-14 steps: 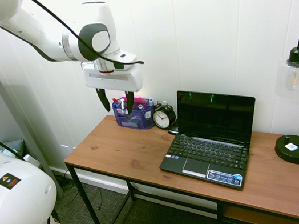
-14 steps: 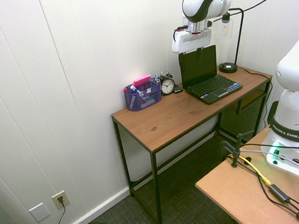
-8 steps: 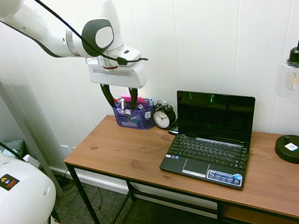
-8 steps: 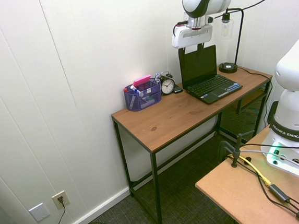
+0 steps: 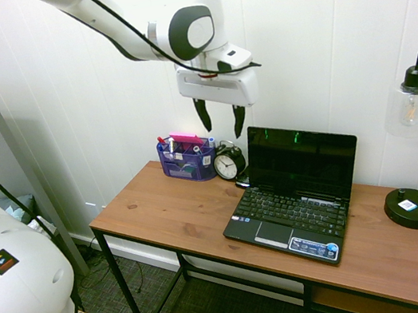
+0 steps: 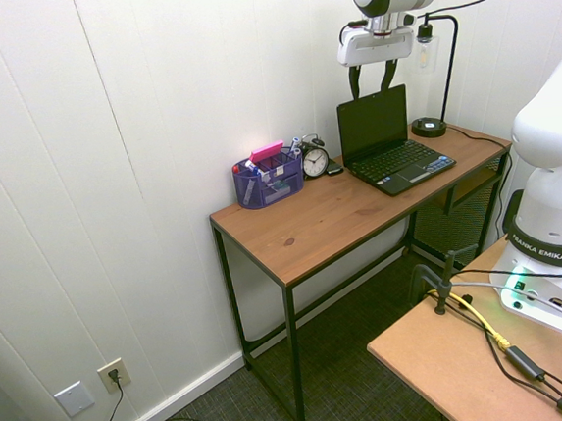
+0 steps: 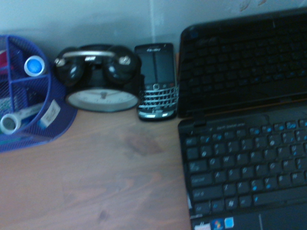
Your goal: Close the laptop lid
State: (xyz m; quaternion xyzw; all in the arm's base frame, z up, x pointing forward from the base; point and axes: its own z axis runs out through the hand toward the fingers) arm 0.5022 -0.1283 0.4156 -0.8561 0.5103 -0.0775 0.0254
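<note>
The small black netbook (image 5: 292, 215) sits open on the wooden desk (image 5: 169, 208), its lid (image 5: 303, 160) upright against the wall and its glossy screen dark. In the second exterior view the lid (image 6: 374, 120) stands just under my gripper (image 6: 372, 77). My gripper (image 5: 220, 120) hangs open and empty in the air, above the alarm clock and just left of the lid's top left corner, touching nothing. The wrist view shows the lid (image 7: 244, 62) and keyboard (image 7: 244, 167) from above.
A blue mesh organiser (image 5: 186, 159) with pens stands at the desk's back left. A black alarm clock (image 5: 229, 162) and a black phone (image 7: 156, 80) lie between it and the netbook. A black desk lamp (image 5: 416, 156) stands at the right end.
My gripper has moved right and slightly up, from above the blue organiser to above the clock beside the lid's corner. The laptop has not moved.
</note>
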